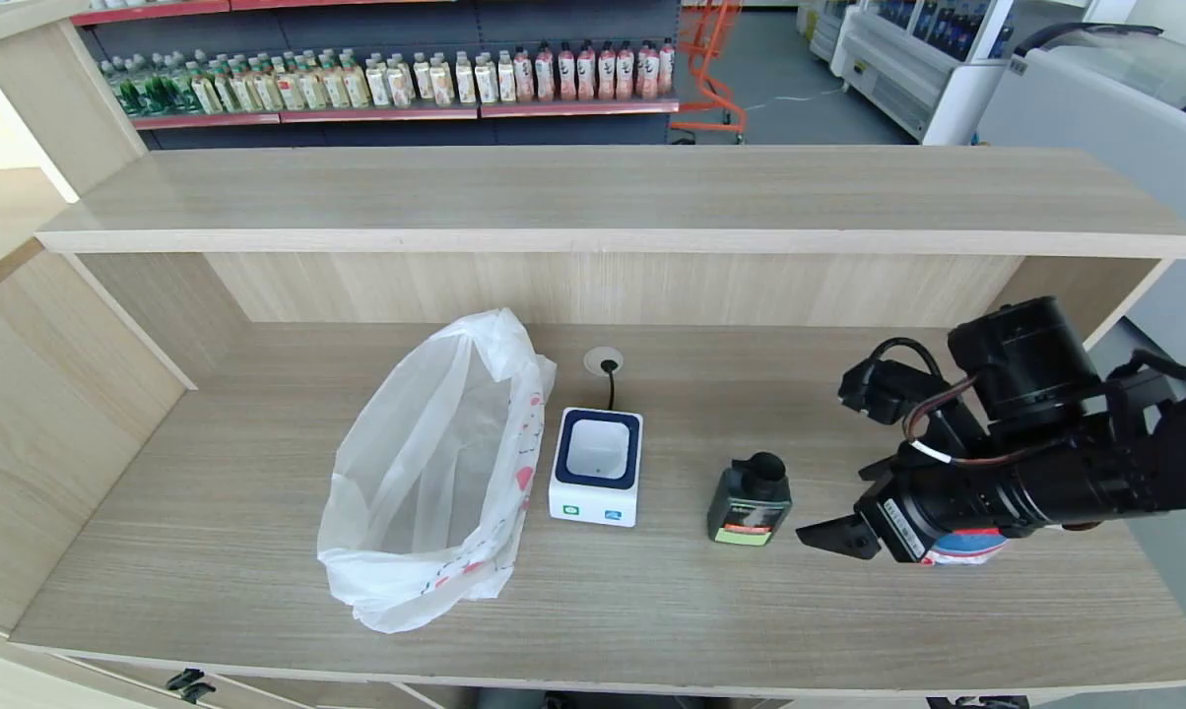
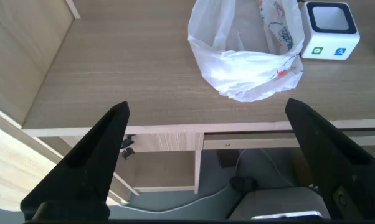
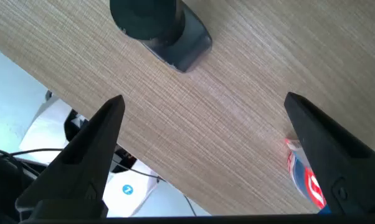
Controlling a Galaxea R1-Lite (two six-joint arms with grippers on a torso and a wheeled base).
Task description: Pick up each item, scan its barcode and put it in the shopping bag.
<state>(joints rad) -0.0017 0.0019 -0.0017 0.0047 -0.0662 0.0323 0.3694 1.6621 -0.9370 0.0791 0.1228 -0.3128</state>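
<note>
Dark bottle (image 1: 749,499) with black cap stands upright on the desk (image 1: 258,551), just ahead of the right gripper (image 1: 849,507) fingertips, apart from them. In the right wrist view the bottle (image 3: 159,25) sits beyond the tips, nearer one finger's side, not between the fingers.

Right gripper (image 3: 204,102): fingers spread wide, nothing held, low over the desk.

Red-white-blue packet (image 1: 962,547) lies on the desk under the right gripper's wrist. It shows again right beside one finger (image 3: 306,180); can't tell if there's contact.

Scanner (image 1: 596,465): white box with a dark-blue rimmed top. It is on the far side of the bottle from the right gripper. Its black cable (image 1: 610,384) runs to a grommet in the desk.

Shopping bag (image 1: 435,473): white plastic, mouth open, slumped on the desk just past the scanner, side against it or nearly so.

Left gripper (image 2: 207,109): wide open, empty, hanging off the desk's front edge. Bag (image 2: 250,56) is straight ahead of it, scanner (image 2: 331,28) just beyond the bag's side.

Behind the desk's raised ledge (image 1: 613,197): store shelf of drink bottles (image 1: 386,79).
</note>
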